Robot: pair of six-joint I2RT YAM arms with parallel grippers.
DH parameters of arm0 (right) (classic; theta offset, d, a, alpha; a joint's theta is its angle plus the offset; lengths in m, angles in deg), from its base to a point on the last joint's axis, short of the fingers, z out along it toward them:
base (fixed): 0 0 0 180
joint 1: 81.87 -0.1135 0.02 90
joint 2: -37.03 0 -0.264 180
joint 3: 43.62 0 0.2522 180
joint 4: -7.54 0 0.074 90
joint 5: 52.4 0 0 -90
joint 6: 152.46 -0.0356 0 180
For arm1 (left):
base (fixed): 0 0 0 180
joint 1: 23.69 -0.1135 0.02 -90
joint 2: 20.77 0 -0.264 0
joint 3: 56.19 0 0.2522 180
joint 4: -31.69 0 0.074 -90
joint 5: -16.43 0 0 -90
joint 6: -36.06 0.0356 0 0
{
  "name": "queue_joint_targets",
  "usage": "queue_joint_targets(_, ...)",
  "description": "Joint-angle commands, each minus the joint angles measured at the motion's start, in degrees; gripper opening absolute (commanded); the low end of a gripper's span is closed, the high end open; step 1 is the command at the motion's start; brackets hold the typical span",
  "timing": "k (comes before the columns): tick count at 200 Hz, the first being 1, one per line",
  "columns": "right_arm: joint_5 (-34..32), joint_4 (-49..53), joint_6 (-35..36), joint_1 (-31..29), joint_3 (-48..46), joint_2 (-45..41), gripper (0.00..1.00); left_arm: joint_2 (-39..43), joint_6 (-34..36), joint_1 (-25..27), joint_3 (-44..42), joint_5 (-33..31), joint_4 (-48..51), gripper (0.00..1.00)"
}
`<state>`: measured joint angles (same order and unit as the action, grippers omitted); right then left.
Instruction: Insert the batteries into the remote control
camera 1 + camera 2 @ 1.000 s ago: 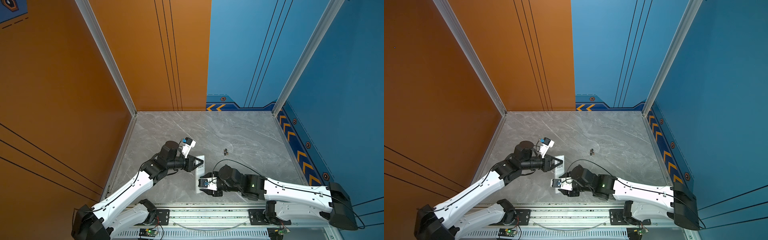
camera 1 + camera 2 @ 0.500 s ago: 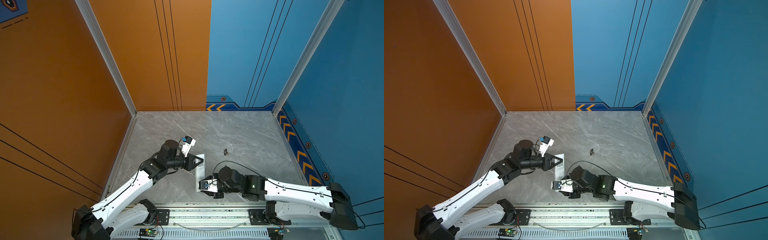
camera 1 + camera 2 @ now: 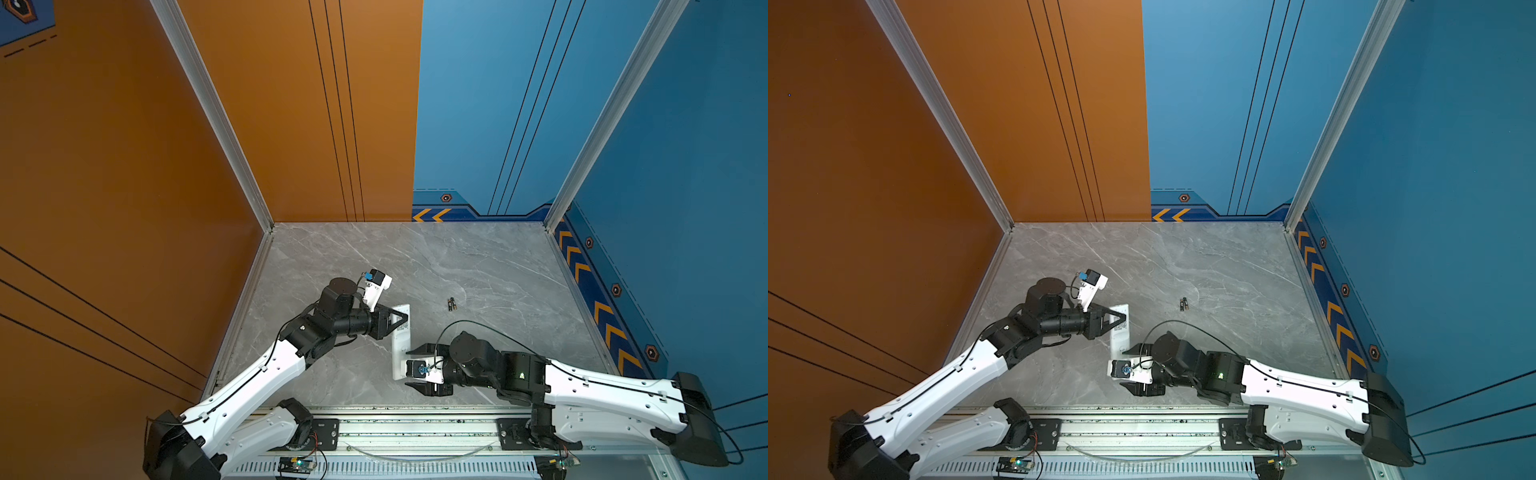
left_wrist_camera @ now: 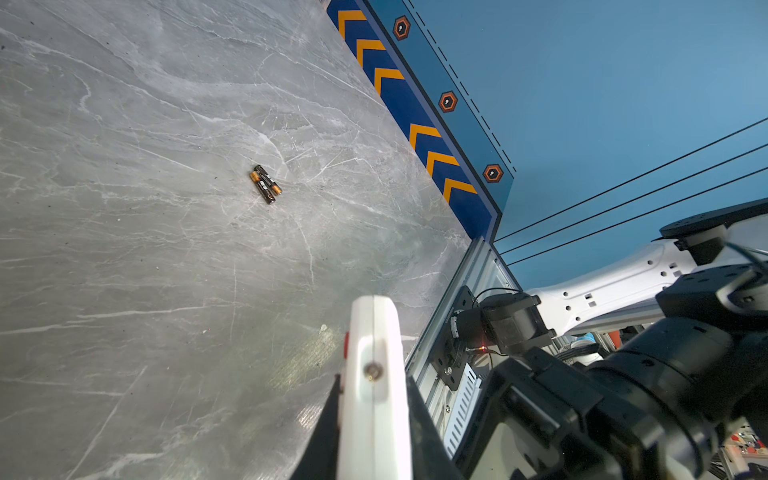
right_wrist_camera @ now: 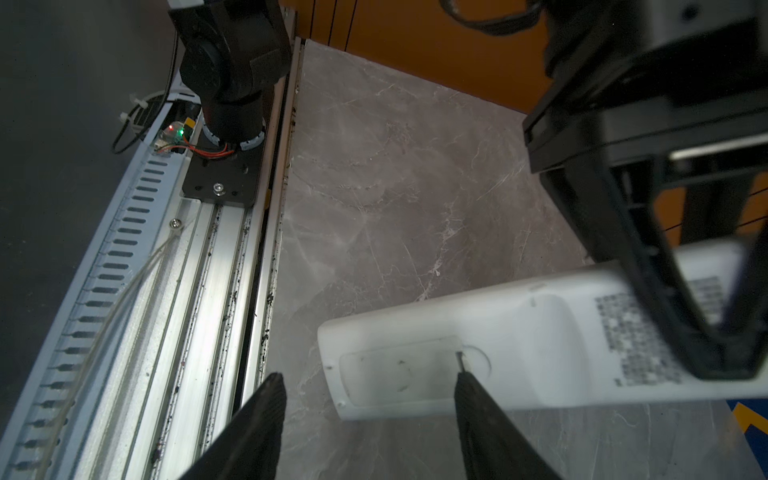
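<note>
Left hand: the left hand (image 3: 403, 319) is clenched on the long white plastic remote control (image 3: 401, 349), label side up.
Right hand: the right hand (image 5: 368, 380) is released. Its fingertips are clear of the flat battery lid (image 5: 395, 374).
Batteries: the two small black and gold batteries (image 3: 451, 304) lie together on the grey marble tabletop (image 3: 498, 266), well apart from the remote.
Do it well: the lid looks shut, so hold the remote steady and push the lid off slowly.

Grey marbled tabletop (image 3: 478, 257), two batteries (image 3: 451, 304) touching side by side near its middle.
</note>
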<state>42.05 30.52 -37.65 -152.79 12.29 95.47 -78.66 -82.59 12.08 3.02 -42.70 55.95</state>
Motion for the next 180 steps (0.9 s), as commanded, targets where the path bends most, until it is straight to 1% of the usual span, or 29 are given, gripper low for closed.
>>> queue_joint_targets(1,-1.8,-1.8,0.7,0.2,-0.6,-0.7,0.67,-0.3,1.1,0.8,1.4,-0.2,-1.1,0.00)
queue_joint_targets(60,-1.1,-2.7,1.9,0.9,0.7,3.3,0.67,0.1,1.0,1.4,1.4,-0.3,-1.2,0.00)
queue_joint_targets(124,-1.0,-4.4,1.8,1.5,0.7,4.8,0.66,0.0,0.8,1.7,1.1,-0.1,-1.5,0.00)
queue_joint_targets(180,-0.9,-3.8,1.7,1.5,0.5,6.9,0.66,0.5,0.3,1.5,0.3,0.0,-2.7,0.00)
